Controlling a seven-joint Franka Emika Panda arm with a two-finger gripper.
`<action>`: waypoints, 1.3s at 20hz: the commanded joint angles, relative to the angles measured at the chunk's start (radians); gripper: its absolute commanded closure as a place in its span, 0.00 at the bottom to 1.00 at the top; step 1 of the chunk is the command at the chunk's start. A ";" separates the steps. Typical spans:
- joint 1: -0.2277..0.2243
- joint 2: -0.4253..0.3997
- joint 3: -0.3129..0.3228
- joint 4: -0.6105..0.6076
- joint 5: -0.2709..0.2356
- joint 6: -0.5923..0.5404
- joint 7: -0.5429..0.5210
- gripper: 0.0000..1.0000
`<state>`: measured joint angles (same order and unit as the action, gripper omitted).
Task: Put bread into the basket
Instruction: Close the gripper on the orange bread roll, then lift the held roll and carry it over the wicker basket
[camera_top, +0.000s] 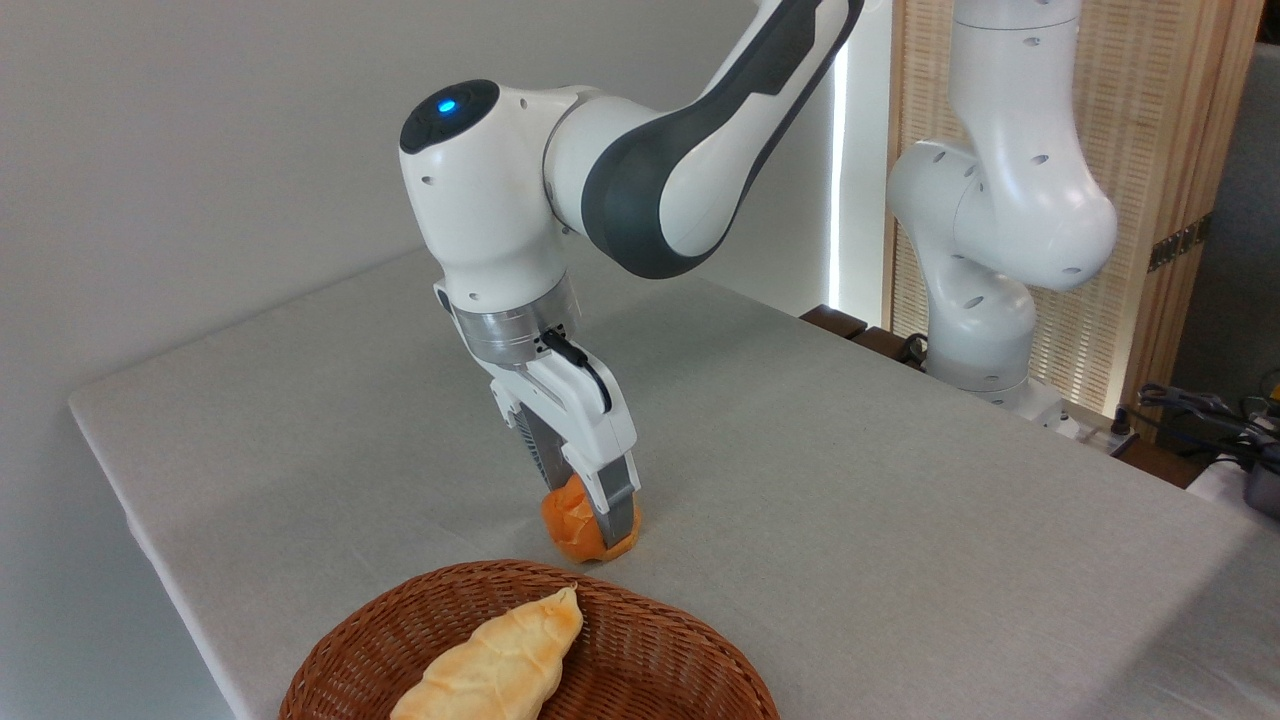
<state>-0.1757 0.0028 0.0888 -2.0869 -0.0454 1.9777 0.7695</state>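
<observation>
The bread (572, 527), a small orange-brown bun, rests on the grey tablecloth just beyond the basket. My gripper (592, 512) comes down on it from above with its fingers open around the bun's two sides. The near finger (618, 505) covers part of the bun's right half, and the far finger's tip is hidden behind the bun. The basket (390, 620), reddish-brown wicker, sits at the bottom edge of the view, partly cut off, a short way in front of the bun.
A long pale-yellow leaf-shaped loaf (497, 660) lies inside the basket. The table's left edge (140, 520) runs diagonally close to the basket. The robot base (985, 330) stands at the far right, with cables and equipment (1210, 420) beyond it.
</observation>
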 joint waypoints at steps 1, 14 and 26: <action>-0.002 -0.001 0.002 0.004 0.006 0.009 0.010 0.52; 0.002 -0.061 0.011 0.157 -0.007 -0.088 -0.001 0.51; 0.005 0.052 0.132 0.192 -0.008 0.255 0.007 0.06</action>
<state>-0.1665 0.0001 0.2125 -1.9073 -0.0457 2.1546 0.7704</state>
